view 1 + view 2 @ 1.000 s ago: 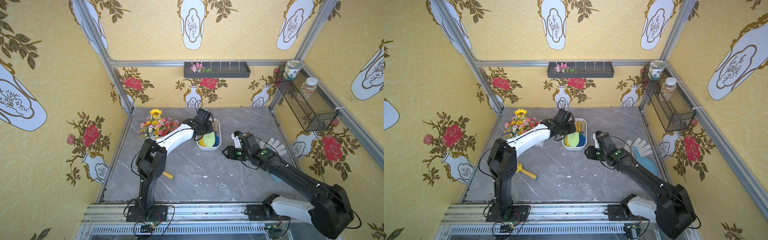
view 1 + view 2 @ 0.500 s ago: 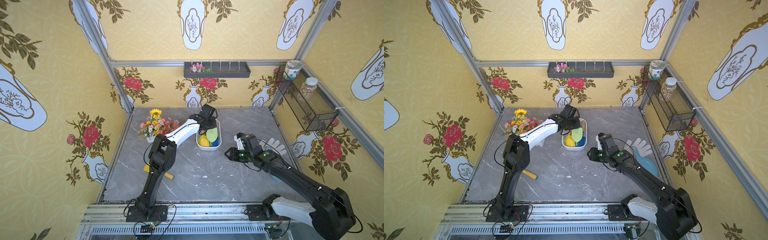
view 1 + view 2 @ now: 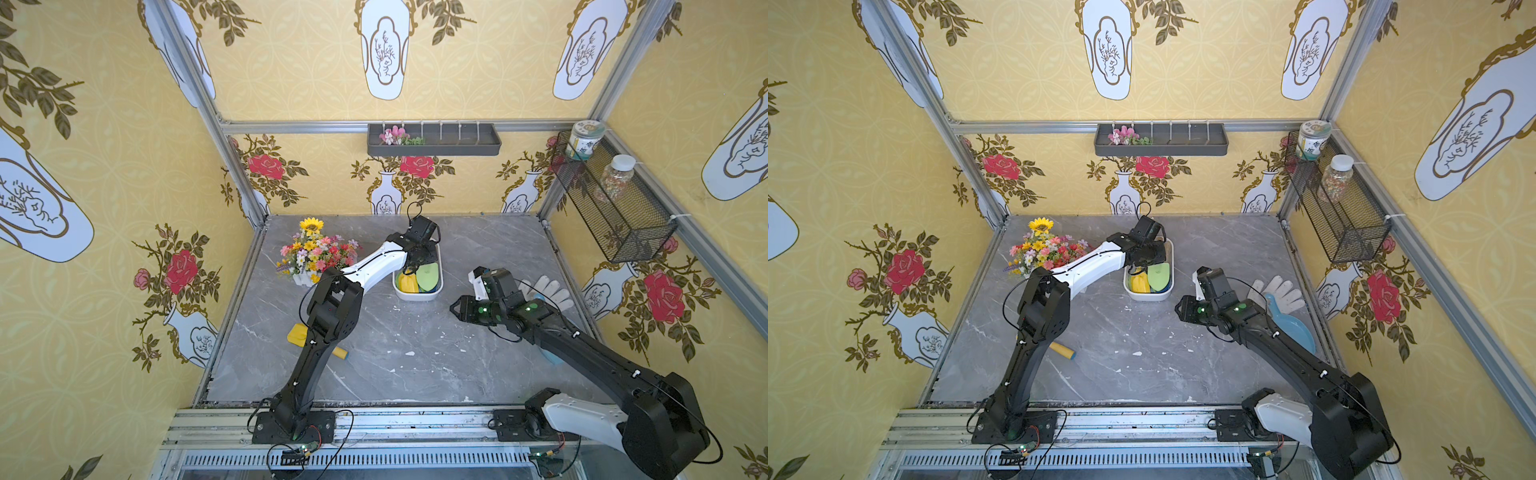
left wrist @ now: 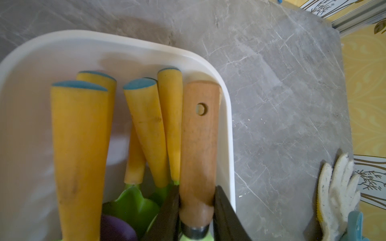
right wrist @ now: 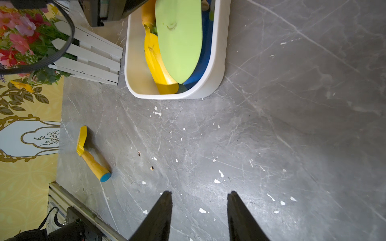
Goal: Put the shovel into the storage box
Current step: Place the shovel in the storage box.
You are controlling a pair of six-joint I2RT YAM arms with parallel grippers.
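- Since a second ago my left arm has swung its elbow in toward the storage box (image 3: 417,297), and the left gripper (image 3: 417,258) has shifted a little over the box's far end. The right arm has barely drifted.
- From the left wrist view I see the left gripper (image 4: 196,188) at a narrow setting. Its jaws are clamped on either side of the shovel (image 4: 198,135), on the wooden handle just above the metal collar.
- That shovel is inside the storage box (image 4: 227,116), with the handle running close along one side wall. I cannot tell whether it touches the wall.
- Its green blade (image 5: 179,37) lies on top of a yellow blade and a blue one at the near end of the box (image 5: 217,68).
- Yellow handles (image 4: 79,146) with blue end caps lie beside it in the same box.
- My right gripper (image 5: 199,194) has its jaws apart with nothing between them. It hovers over the bare grey table (image 5: 292,125), well apart from the box.
- Another yellow shovel (image 5: 89,158) lies on the table, and in both top views the left arm partly hides it.
- Flowers (image 3: 318,253) stand just beside the box.
- A white glove (image 3: 548,289) lies by the right arm.
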